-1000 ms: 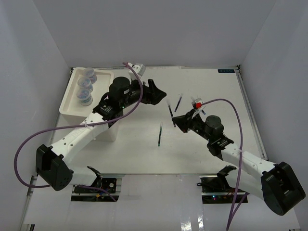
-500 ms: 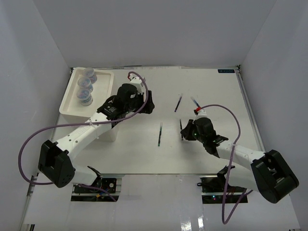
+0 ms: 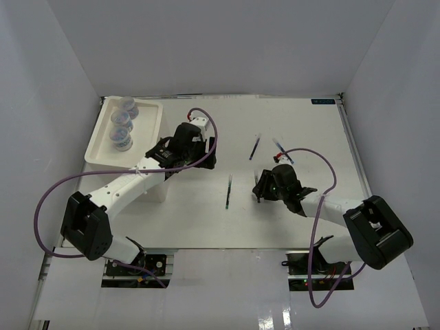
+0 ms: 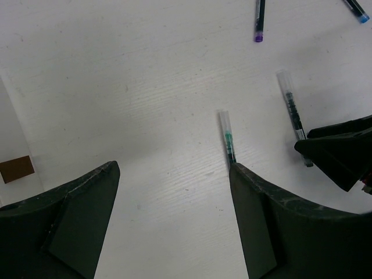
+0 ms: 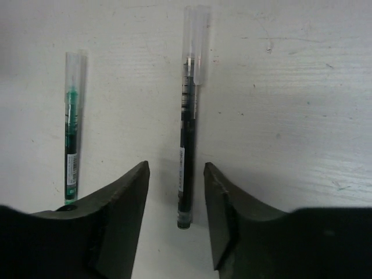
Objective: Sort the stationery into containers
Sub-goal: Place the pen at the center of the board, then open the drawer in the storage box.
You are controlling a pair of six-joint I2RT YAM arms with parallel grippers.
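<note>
The right gripper (image 5: 175,170) is standing open. Its two dark fingers (image 5: 125,212) are straddling the lower end of a thin dark-barrelled pen with a clear cap (image 5: 187,133), and a gap is showing on each side of the barrel. This pen is lying flat on the white counter (image 5: 302,87), with its cap pointing toward the top of the right wrist frame. A thin green-ink pen with a clear cap (image 5: 71,136) is lying to its left, roughly parallel, with its lower end just beside the left-hand finger.

The left gripper (image 4: 174,168) is also standing open, jaws spread wide, and is hanging over the counter. In the left wrist view the lower end of the green-ink pen is running behind the right-hand finger. Two further pens are lying at the upper right of that frame: a dark pen with a purple end (image 4: 259,14) and a pen with a blue end (image 4: 356,10).

A white rectangular box unit (image 3: 144,124) is sitting at the upper left of the overhead frame. Three small round clear lidded jars with bluish contents (image 3: 122,122) are standing in a row in its shallow top tray. A small brown drawer knob (image 4: 16,168) is showing at the left edge of the left wrist frame.
</note>
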